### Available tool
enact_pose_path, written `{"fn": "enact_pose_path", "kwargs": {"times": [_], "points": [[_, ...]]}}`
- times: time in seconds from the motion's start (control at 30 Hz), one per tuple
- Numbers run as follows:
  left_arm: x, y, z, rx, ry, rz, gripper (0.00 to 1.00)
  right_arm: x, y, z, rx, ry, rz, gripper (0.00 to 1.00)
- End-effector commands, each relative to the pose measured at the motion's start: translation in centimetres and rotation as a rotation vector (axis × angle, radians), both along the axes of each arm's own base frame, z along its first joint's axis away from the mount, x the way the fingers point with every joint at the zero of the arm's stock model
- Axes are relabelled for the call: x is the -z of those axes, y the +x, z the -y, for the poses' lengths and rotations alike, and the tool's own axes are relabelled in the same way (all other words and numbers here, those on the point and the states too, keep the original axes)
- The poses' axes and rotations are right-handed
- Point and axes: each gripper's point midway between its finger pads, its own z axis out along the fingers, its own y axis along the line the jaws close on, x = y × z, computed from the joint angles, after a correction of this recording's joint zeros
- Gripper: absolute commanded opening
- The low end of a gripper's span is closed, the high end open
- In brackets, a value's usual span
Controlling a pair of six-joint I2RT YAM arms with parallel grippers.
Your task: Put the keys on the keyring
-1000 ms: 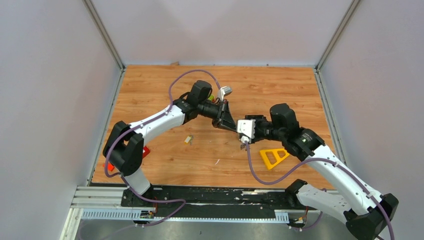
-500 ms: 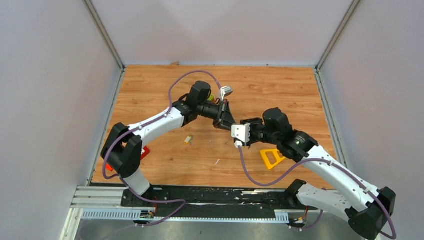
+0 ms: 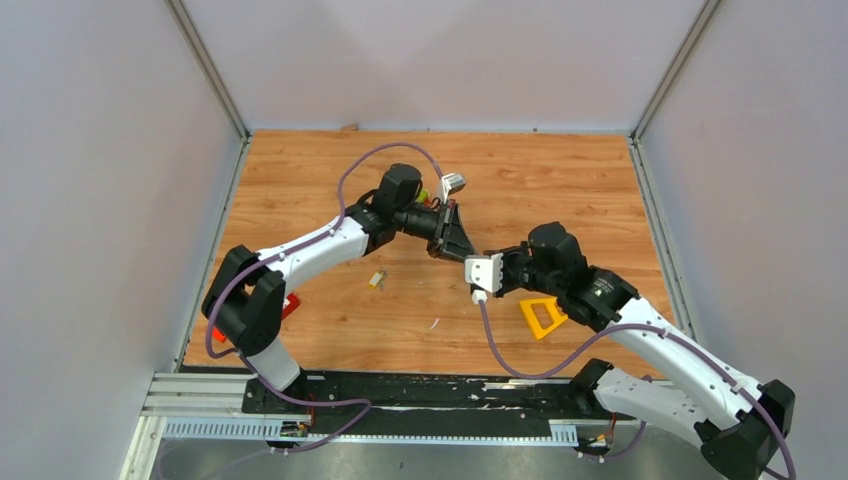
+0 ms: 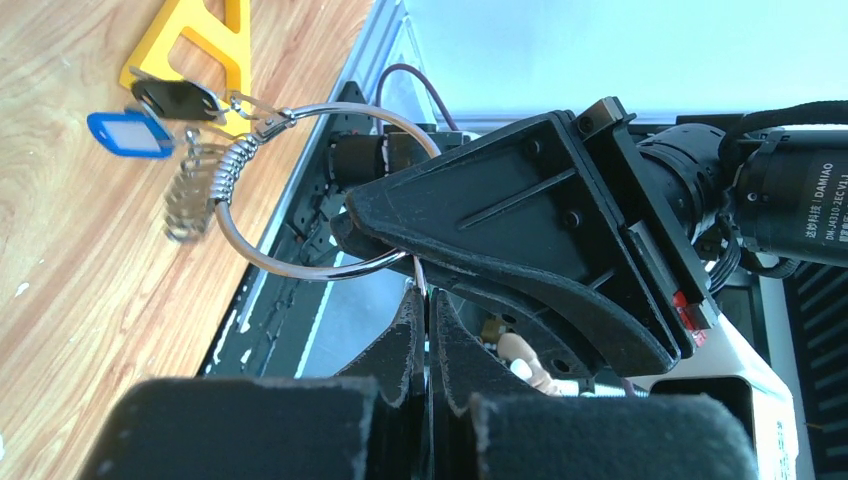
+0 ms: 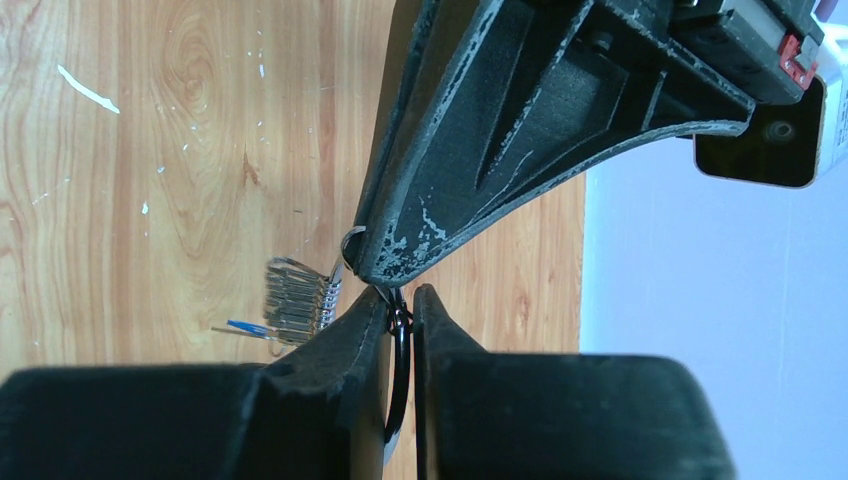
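The keyring (image 4: 255, 255) is a silver wire ring held up between both arms. Several silver keys (image 4: 188, 195), a blue tag (image 4: 130, 133) and a black head (image 4: 175, 97) hang from it; they also show in the right wrist view (image 5: 295, 295). My right gripper (image 5: 400, 305) is shut flat on the ring's top, which looks dark and edge-on. My left gripper (image 4: 427, 295) is shut on the ring's wire. The tips meet in the top view (image 3: 468, 255). A pale-yellow-tagged key (image 3: 377, 279) lies on the table.
A yellow plastic triangle (image 3: 545, 313) lies on the wooden table (image 3: 560, 200) under the right arm, also in the left wrist view (image 4: 200, 40). Red pieces (image 3: 290, 303) lie near the left arm's base. A toy car (image 3: 424, 196) peeks out behind the left wrist.
My right arm has dipped slightly, closing its gripper beside the left gripper's tip. The left arm has hardly moved.
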Motion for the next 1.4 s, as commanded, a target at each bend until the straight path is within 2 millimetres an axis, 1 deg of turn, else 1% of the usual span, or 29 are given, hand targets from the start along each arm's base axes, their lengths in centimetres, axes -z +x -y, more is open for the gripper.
{"fn": "enact_pose_path", "kwargs": {"times": [0.0,0.07,0.2,0.27,0.3,0.33,0.37,0.47,0.5,0.53,0.57,0.67,0.7,0.73,0.8,0.9,0.97,1.0,1.03,1.07,1.13,1.23,1.37], "points": [[-2.9,-0.8,-0.2,0.029,-0.084,0.08,0.0,-2.2,-0.1,-0.5,-0.029,0.056,0.074,0.02],[-3.0,-0.8,-0.3,0.028,-0.089,0.09,0.0,-2.2,-0.3,-0.5,-0.038,0.059,0.073,0.0],[-3.7,-0.8,-0.5,0.032,-0.11,0.136,0.01,-2.1,-0.6,-0.7,-0.051,0.061,0.056,0.0],[-4.1,-0.7,-0.8,0.031,-0.12,0.17,0.09,-2.1,-0.7,-0.7,-0.052,0.064,0.046,0.0],[-4.4,-0.6,-1.0,0.031,-0.126,0.197,0.17,-2.2,-0.7,-0.6,-0.05,0.071,0.037,0.0],[-4.5,-0.5,-1.2,0.033,-0.126,0.23,0.22,-2.2,-0.8,-0.6,-0.058,0.081,0.027,0.0],[-4.9,-0.3,-1.5,0.039,-0.13,0.285,0.29,-2.3,-0.9,-0.6,-0.059,0.091,0.011,0.0],[-4.8,0.4,-3.0,0.081,-0.071,0.452,0.42,-2.8,-1.9,-1.0,-0.099,0.14,-0.05,0.0],[-5.0,0.6,-3.6,0.109,-0.062,0.533,0.5,-3.0,-2.2,-1.3,-0.115,0.157,-0.074,0.0],[-4.8,1.1,-4.4,0.132,-0.04,0.615,0.56,-3.3,-2.7,-1.6,-0.136,0.177,-0.103,0.0],[-4.7,1.6,-5.1,0.155,-0.018,0.708,0.58,-3.5,-3.3,-2.1,-0.162,0.196,-0.143,0.0],[-3.7,2.5,-7.3,0.256,0.02,1.001,0.6,-3.7,-5.5,-3.7,-0.263,0.251,-0.291,0.0],[-3.3,2.3,-7.8,0.303,0.013,1.094,0.6,-3.7,-6.3,-4.3,-0.3,0.267,-0.345,0.0],[-3.0,2.0,-8.4,0.364,-0.011,1.214,0.61,-3.7,-6.9,-4.8,-0.334,0.282,-0.398,0.0],[-2.4,0.8,-9.2,0.449,-0.064,1.369,0.6,-3.5,-8.0,-5.7,-0.39,0.303,-0.499,0.0],[-1.8,-0.5,-10.1,0.509,-0.116,1.571,0.61,-3.6,-9.1,-6.6,-0.456,0.329,-0.61,0.0],[-2.0,-1.9,-10.4,0.545,-0.157,1.703,0.63,-3.9,-9.6,-7.0,-0.493,0.349,-0.676,0.0],[-1.8,-2.4,-10.5,0.548,-0.172,1.744,0.64,-4.1,-9.7,-7.2,-0.51,0.36,-0.703,0.0],[-2.4,-2.8,-10.3,0.545,-0.196,1.796,0.66,-4.2,-9.8,-7.5,-0.522,0.365,-0.729,0.0],[-2.3,-3.5,-10.1,0.545,-0.217,1.821,0.68,-4.2,-10.0,-7.6,-0.537,0.369,-0.75,0.0],[-2.9,-4.0,-9.5,0.534,-0.241,1.89,0.69,-4.0,-10.1,-7.8,-0.556,0.371,-0.788,0.0],[-3.1,-4.7,-8.9,0.556,-0.266,1.896,0.69,-3.8,-10.3,-8.1,-0.577,0.373,-0.822,0.0],[-3.5,-4.9,-8.0,0.557,-0.297,1.902,0.64,-3.5,-10.5,-8.1,-0.591,0.367,-0.844,0.0]]}}
